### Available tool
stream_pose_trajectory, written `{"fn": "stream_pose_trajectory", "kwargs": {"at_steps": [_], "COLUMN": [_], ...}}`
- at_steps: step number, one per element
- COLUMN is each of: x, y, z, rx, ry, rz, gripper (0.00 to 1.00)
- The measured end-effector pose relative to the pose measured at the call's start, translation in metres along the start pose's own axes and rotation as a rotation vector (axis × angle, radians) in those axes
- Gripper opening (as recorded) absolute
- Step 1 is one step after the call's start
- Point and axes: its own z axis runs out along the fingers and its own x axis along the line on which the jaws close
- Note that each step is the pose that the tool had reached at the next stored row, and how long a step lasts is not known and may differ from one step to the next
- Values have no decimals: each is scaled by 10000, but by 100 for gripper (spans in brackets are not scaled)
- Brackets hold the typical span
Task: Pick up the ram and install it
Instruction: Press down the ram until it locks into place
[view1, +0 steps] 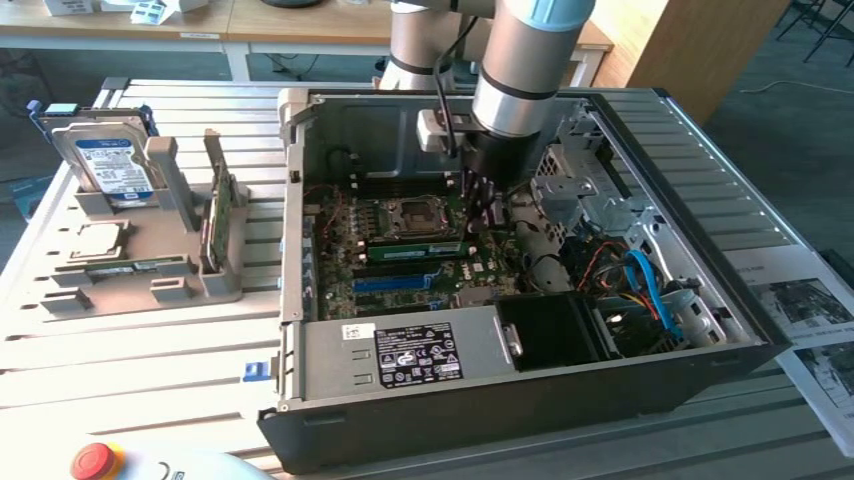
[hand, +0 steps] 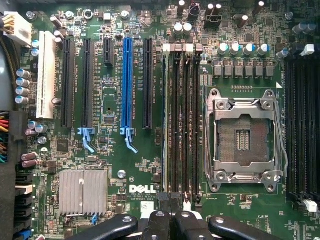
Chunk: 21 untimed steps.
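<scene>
One ram (view1: 414, 250), light, stiff, fragile, stands in a motherboard (hand: 112, 145) slot; we'd pinch its long edges mid-length; pincer (hand: 170, 222) clenched, nothing visibly held.

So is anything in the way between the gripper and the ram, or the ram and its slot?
Nothing visible. The thin green ram stick stands in a black memory slot near the blue plastic slot strip, and the shut gripper hangs over that slot row with no cable between them.
</scene>
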Motion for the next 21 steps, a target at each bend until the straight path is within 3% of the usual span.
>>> {"fn": "stream_pose_trajectory", "kwargs": {"at_steps": [21], "x": [0], "y": [-2], "z": [56], "rx": [-1], "ry": [4], "rz": [0], "gripper": [10]}}
